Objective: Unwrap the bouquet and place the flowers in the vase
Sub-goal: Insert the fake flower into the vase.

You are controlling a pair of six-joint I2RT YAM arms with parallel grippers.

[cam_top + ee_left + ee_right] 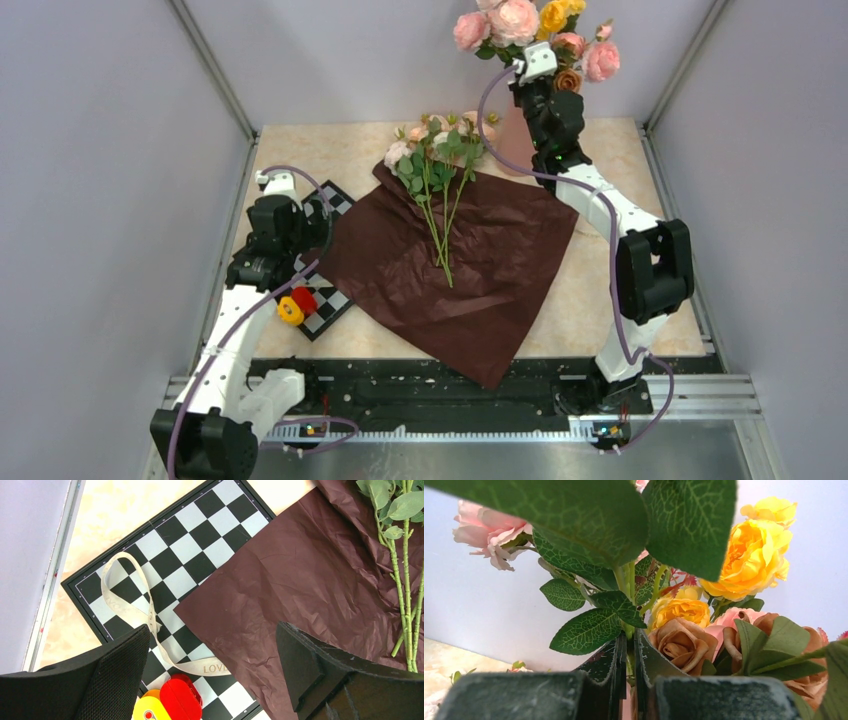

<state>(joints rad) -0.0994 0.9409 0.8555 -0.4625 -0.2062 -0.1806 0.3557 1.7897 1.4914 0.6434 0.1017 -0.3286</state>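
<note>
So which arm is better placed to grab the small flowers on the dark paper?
Probably left: the left end effector is open and empty beside the paper holding the flowers. The right end effector is shut on larger roses, up at the back.

White-and-black arms (600, 195), lilac cables (612, 275).

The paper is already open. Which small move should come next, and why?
Probably open the right gripper to let its stem go into the vase. The right gripper is shut on the larger roses by the vase, so it seems ready to let go.
</note>
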